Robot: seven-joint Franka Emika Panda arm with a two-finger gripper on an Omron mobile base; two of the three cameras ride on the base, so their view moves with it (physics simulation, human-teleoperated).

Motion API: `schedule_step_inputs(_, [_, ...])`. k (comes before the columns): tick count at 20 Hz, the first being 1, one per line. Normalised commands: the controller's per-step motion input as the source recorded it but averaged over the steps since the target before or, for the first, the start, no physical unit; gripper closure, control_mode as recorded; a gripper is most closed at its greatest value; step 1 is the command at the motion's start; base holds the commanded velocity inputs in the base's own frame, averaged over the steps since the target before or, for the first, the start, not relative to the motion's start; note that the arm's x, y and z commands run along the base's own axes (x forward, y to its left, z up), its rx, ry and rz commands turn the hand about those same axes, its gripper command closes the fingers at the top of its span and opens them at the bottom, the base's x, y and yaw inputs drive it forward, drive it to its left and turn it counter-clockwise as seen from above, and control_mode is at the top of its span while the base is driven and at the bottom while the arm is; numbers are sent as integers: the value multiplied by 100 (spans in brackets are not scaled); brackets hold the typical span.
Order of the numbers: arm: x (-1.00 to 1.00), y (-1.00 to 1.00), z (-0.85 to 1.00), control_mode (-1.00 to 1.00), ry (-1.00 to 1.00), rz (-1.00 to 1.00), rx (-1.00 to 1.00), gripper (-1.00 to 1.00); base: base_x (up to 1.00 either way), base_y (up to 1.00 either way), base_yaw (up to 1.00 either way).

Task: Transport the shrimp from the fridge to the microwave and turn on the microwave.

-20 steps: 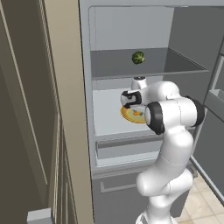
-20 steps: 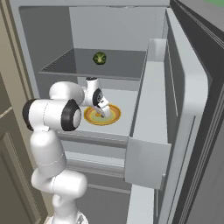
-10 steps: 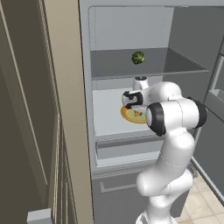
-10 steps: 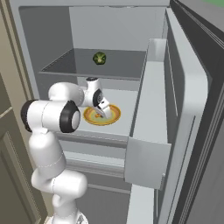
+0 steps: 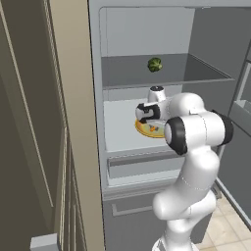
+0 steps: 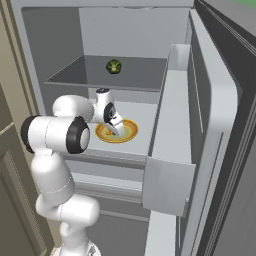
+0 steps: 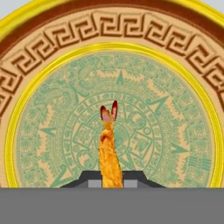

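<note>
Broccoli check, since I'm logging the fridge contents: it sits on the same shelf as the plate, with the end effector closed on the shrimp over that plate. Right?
Not quite. The left base view shows the broccoli on the shelf above the plate. The end effector is closed on the shrimp over that plate.

Shrimp [image 7: 109,151]: lower end hidden between the dark fingers [image 7: 92,179] at the bottom of the hand view; a small orange shape in the left base view.
Plate [image 7: 43,52]: rim cut off by the hand view's left, right and top edges. In the left base view, plate [image 5: 147,131] partly covered by the arm.
Fridge [image 6: 210,150]: door cut off at the right edge.
</note>
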Motion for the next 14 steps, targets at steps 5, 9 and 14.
schedule_step_inputs(5, [-12, 0, 0, -100, 0, 0, 0, 100, 0, 0, 0])
schedule_step_inputs(9, [-13, 3, 3, -100, 0, 0, 0, 100, 0, 0, 0])
schedule_step_inputs(14, [-5, 1, 8, -100, 0, 0, 0, 100, 0, 0, 0])
